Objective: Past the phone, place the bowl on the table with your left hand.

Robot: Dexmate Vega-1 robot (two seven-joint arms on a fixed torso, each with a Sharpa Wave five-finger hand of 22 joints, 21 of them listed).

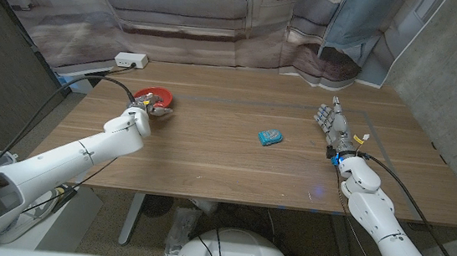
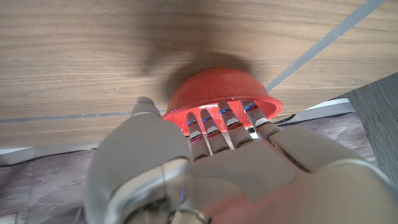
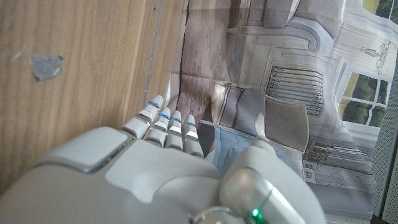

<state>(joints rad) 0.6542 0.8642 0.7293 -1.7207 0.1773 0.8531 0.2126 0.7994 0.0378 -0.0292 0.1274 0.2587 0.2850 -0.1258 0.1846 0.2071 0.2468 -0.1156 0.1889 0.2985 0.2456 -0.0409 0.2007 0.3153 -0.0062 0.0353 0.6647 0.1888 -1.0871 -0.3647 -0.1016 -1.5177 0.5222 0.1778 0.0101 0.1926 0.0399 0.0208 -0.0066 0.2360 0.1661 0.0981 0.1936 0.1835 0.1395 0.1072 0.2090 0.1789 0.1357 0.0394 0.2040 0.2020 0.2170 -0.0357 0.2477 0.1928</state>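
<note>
Where wood grain runs, round red bowl (image 1: 155,97)

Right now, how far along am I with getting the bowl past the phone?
Done: the left hand has reached the red bowl. In hand: the bowl sits at the table's left side, well left of the blue phone. Left: gripping it, carrying it beyond the phone and releasing. The right hand waits empty.

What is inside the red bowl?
The left hand's fingers reach over the red bowl's rim and cover its inside, so whether anything is in it cannot be seen.
</note>
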